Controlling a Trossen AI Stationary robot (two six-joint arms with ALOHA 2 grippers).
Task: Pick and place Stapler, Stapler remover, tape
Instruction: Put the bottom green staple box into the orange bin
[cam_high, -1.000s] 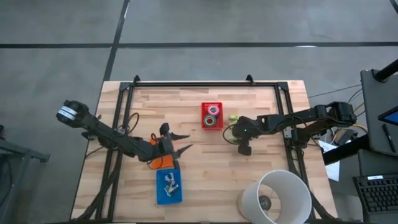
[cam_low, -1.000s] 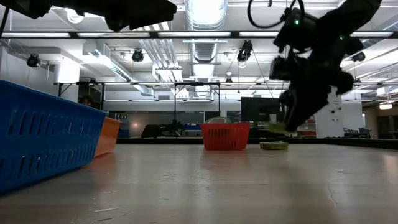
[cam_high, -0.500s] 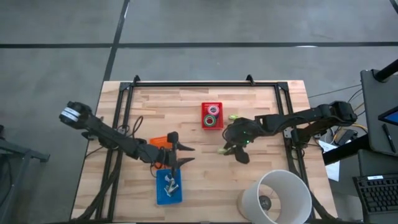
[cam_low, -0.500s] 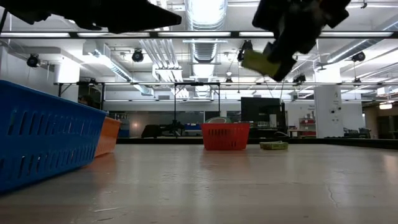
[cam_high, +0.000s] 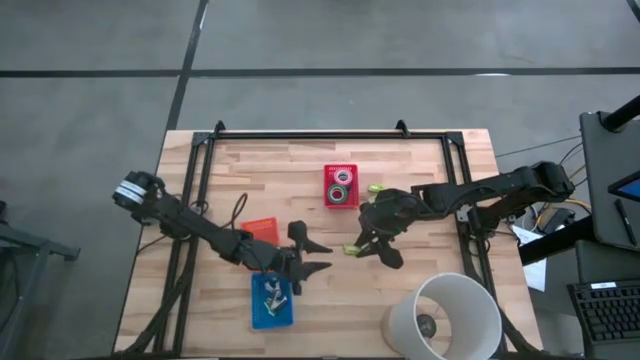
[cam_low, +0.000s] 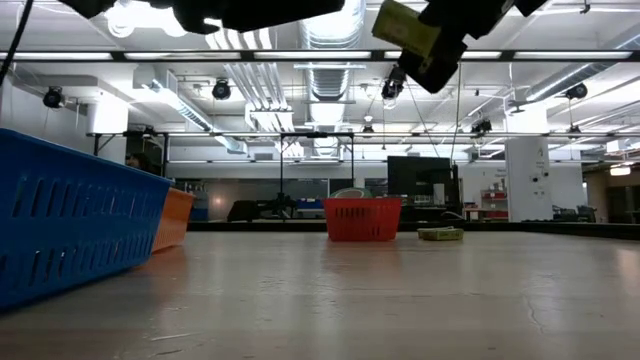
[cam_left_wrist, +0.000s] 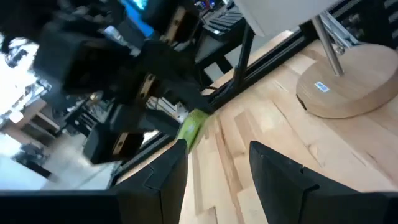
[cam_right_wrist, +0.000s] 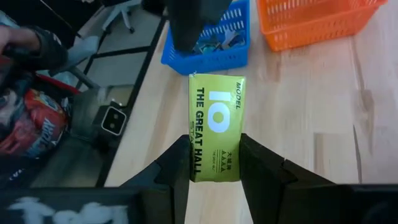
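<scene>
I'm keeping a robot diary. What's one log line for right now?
right gripper: shut on green box, lifted | left gripper: open, empty, above table beside blue basket | red basket: holds tape

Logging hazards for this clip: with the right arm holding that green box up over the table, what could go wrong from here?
The right gripper pinches only one end of the green box, lifted clear of the table; it could pivot or slip out. The open left gripper sits close beside it near the blue basket, so the arms might collide. The orange basket lies past the left arm, crowding that route.
</scene>
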